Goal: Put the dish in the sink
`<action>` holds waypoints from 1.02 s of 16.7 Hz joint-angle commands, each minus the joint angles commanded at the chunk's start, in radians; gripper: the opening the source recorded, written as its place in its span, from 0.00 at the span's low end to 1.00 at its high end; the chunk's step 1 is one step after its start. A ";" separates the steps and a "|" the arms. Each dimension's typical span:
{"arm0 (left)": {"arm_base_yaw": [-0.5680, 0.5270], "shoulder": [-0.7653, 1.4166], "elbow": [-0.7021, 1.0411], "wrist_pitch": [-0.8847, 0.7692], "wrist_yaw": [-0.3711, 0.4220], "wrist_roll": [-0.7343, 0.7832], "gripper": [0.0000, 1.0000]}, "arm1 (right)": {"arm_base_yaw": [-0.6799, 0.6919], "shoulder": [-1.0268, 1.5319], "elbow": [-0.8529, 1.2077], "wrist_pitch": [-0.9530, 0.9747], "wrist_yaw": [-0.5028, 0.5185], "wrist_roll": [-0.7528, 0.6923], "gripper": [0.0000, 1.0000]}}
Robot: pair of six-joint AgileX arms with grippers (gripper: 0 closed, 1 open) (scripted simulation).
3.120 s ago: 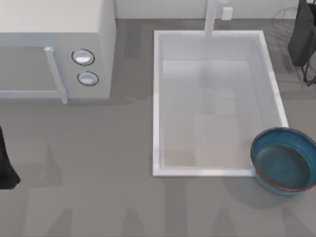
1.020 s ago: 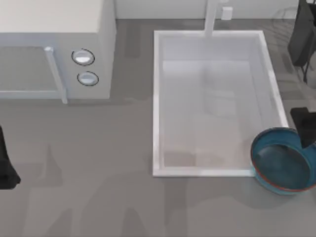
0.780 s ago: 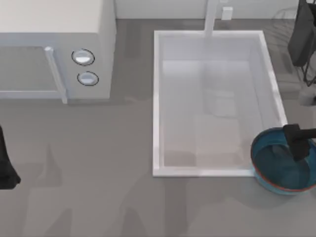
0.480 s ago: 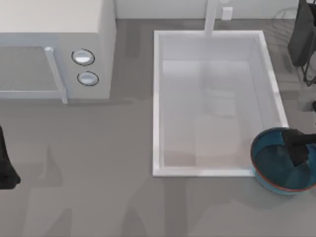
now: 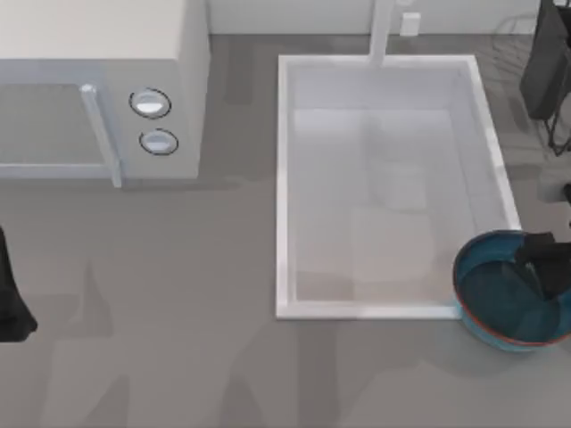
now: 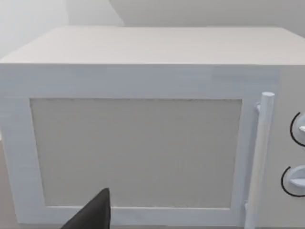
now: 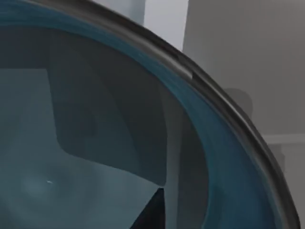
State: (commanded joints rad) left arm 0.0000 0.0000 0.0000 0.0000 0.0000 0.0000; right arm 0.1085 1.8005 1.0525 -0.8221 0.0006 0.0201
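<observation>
- dish (image 5: pixel 500 303) upright, mouth up, round so no long axis; sits on counter touching sink (image 5: pixel 284 178) outside its near-right corner
- right gripper (image 5: pixel 544 267) over dish's far-right inner side, jaw state cannot tell
- left gripper (image 5: pixel 11 303) parked well left of sink, facing microwave (image 6: pixel 143 71)

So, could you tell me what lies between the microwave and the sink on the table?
Nothing lies there: in the top view, the stretch between the microwave and the sink is bare grey table, crossed by shadow.
</observation>
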 joint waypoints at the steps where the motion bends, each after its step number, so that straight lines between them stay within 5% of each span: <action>1: 0.000 0.000 0.000 0.000 0.000 0.000 1.00 | 0.000 0.000 0.000 0.000 0.000 0.000 0.40; 6: 0.000 0.000 0.000 0.000 0.000 0.000 1.00 | 0.000 0.000 0.000 0.000 0.000 0.000 0.02; 17: 0.000 0.000 0.000 0.000 0.000 0.000 1.00 | 0.000 -0.003 0.016 -0.016 0.001 -0.001 0.00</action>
State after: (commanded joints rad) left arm 0.0000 0.0000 0.0000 0.0000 0.0000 0.0000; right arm 0.1089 1.7974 1.0682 -0.8377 0.0015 0.0187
